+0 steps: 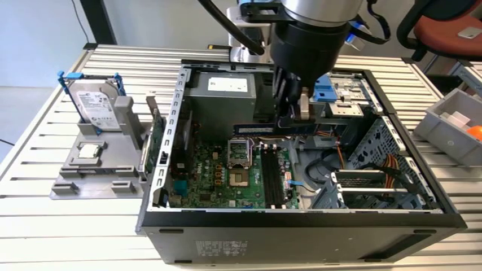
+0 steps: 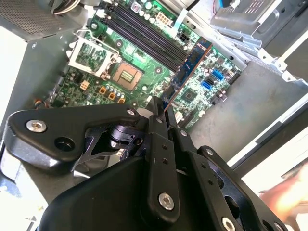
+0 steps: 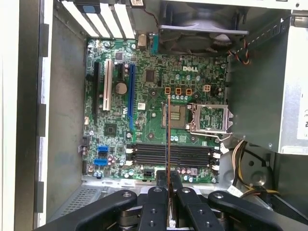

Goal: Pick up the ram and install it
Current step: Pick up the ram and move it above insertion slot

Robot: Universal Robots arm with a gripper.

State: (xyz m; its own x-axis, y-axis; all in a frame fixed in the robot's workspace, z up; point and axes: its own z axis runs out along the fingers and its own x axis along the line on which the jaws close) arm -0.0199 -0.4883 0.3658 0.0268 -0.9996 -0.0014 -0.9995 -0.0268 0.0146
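Note:
The ram (image 1: 260,129) is a long dark-blue stick held level above the motherboard (image 1: 218,180) inside the open computer case (image 1: 301,217). My gripper (image 1: 299,116) is shut on the stick's middle. In the second wrist view the ram (image 2: 191,62) juts out from my gripper (image 2: 162,109) over the board. The first wrist view has the ram (image 3: 168,134) edge-on as a thin line between my fingers (image 3: 156,192), crossing above the black memory slots (image 3: 168,155). Those slots (image 1: 272,178) lie below the stick, apart from it.
A silver hard drive in a blue frame (image 1: 94,104) and a green expansion card (image 1: 154,141) stand on a grey fixture (image 1: 90,180) at the exterior view's left. The power supply (image 1: 226,93), drive bays (image 1: 346,96) and cables (image 1: 376,169) crowd the case. A grey bin (image 1: 452,121) sits at the right.

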